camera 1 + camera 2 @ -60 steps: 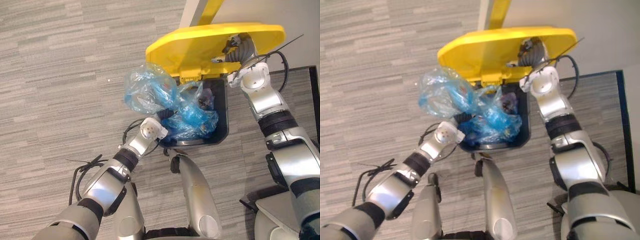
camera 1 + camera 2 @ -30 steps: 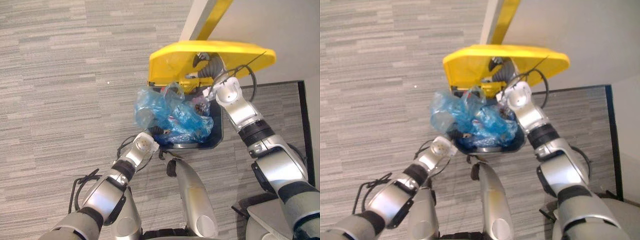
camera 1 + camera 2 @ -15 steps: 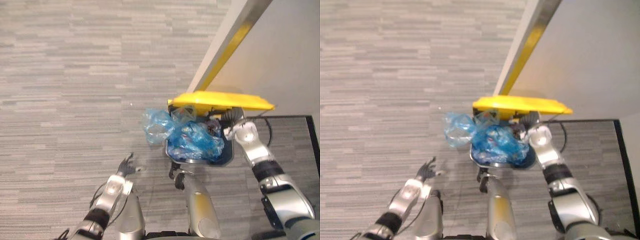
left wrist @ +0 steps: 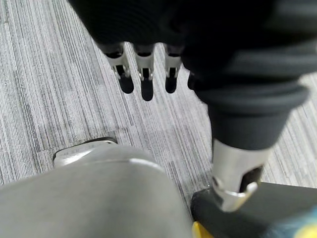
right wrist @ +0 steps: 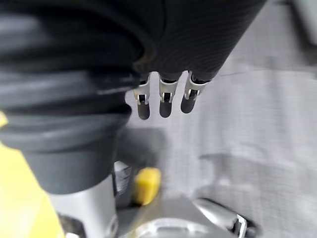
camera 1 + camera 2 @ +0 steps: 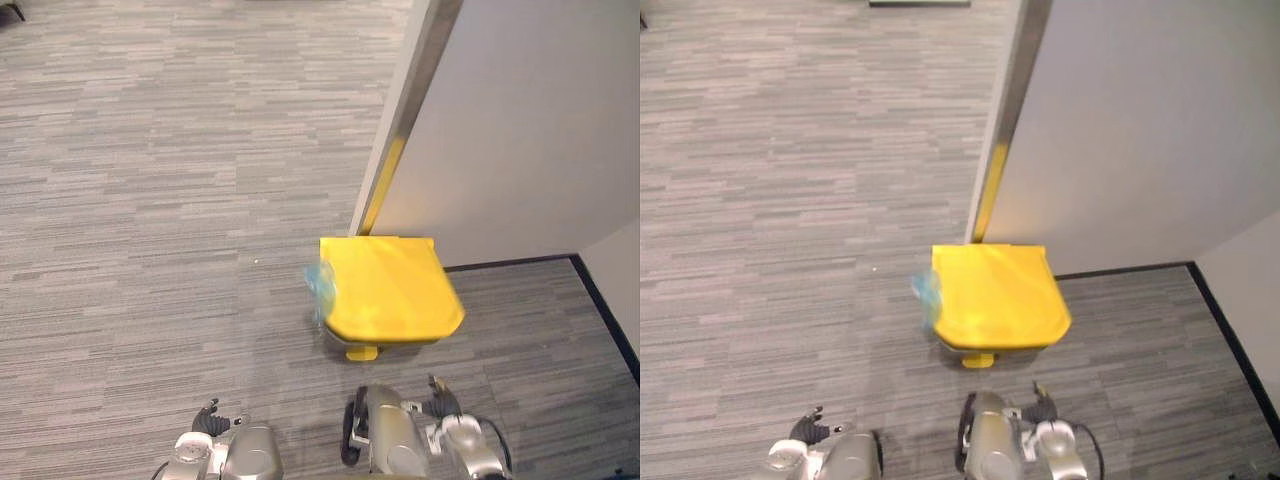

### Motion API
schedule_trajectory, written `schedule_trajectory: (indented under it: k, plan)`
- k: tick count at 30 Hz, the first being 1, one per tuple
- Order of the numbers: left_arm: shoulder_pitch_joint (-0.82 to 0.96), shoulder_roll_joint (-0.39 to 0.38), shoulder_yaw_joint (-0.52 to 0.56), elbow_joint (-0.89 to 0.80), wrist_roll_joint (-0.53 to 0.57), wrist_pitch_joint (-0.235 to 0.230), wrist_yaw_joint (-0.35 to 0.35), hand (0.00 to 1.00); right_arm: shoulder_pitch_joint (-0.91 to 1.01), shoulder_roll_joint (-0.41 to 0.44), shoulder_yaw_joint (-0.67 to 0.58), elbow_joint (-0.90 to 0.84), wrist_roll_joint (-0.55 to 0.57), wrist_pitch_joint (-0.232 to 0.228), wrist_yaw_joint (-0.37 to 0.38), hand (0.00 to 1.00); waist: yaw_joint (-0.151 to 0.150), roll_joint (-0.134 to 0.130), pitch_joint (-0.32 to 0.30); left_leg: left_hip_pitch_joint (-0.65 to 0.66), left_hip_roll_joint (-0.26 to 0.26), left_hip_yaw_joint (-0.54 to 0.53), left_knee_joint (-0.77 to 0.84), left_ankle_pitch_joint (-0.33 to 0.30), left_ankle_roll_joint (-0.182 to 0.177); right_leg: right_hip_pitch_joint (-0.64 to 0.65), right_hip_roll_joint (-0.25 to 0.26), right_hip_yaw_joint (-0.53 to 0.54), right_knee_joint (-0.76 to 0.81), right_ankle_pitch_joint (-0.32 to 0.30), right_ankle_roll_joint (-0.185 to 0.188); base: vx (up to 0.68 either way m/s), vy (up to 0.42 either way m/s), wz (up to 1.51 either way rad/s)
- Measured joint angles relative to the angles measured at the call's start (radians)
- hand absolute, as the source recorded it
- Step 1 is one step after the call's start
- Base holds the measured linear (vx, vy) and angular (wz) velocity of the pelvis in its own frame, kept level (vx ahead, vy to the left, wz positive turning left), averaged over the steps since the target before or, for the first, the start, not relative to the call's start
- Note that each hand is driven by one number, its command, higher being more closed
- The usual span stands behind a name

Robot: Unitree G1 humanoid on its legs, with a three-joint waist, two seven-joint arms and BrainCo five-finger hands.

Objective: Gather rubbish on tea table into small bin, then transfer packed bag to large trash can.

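Large trash can (image 6: 392,300) sits mid-frame on the grey carpet (image 6: 150,200), backed against the wall (image 6: 520,130), yellow lid (image 6: 995,295) flat down. The step looks like the close-out of the drop. The blue bag (image 6: 320,285) shows as a crumpled, translucent corner poking out at the lid's left edge, with the rest hidden under the lid. It is thin film, probably pinched there, so a clean finish means lifting the lid and tucking that corner in, not yanking it. Left hand (image 6: 210,425) at bottom left and right hand (image 6: 445,405) at bottom centre-right hang low, fingers (image 4: 143,74) straight and loose, both empty.
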State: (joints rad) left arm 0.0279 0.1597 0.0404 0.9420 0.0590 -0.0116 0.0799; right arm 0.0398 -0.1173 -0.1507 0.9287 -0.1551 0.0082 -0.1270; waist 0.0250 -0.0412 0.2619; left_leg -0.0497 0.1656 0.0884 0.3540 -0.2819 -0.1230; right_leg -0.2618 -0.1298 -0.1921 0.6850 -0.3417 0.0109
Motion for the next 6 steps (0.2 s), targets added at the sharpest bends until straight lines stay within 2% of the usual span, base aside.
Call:
schedule_trajectory:
  k: [1, 2, 5, 6]
  plan:
    - [0.004, -0.004, 0.014, -0.007, -0.001, -0.002, 0.004, 0.0, 0.011, 0.01, -0.015, 0.003, -0.001, 0.002, -0.003, 0.0, -0.003, -0.015, -0.011, 0.016, -0.026, 0.015, -0.023, 0.016, -0.021, 0.014, -0.028, -0.001, 0.028, 0.007, 0.012, 0.1, -0.076, -0.18]
    - [0.002, -0.017, 0.018, -0.003, -0.001, -0.002, 0.008, 0.0, 0.029, 0.035, -0.033, 0.03, -0.001, 0.012, -0.005, 0.0, -0.004, -0.046, -0.043, 0.036, -0.055, 0.021, -0.052, 0.027, -0.025, 0.069, -0.037, 0.012, -0.063, -0.057, -0.007, 0.09, -0.063, -0.03]
    - [-0.008, -0.108, 0.008, 0.024, -0.002, -0.008, 0.004, 0.0, 0.007, 0.028, -0.05, 0.074, 0.004, 0.021, -0.009, 0.0, -0.004, 0.008, -0.107, 0.037, -0.029, 0.044, -0.126, 0.062, -0.017, 0.07, 0.01, 0.025, -0.172, 0.021, -0.001, 0.06, 0.019, -0.28]
    - [-0.01, -0.114, 0.005, 0.03, -0.002, -0.008, 0.004, 0.0, 0.003, 0.028, -0.055, 0.076, 0.006, 0.021, -0.009, 0.0, -0.008, 0.006, -0.109, 0.04, -0.031, 0.046, -0.139, 0.069, -0.015, 0.069, 0.012, 0.028, -0.181, 0.025, 0.002, 0.04, 0.036, -0.12]
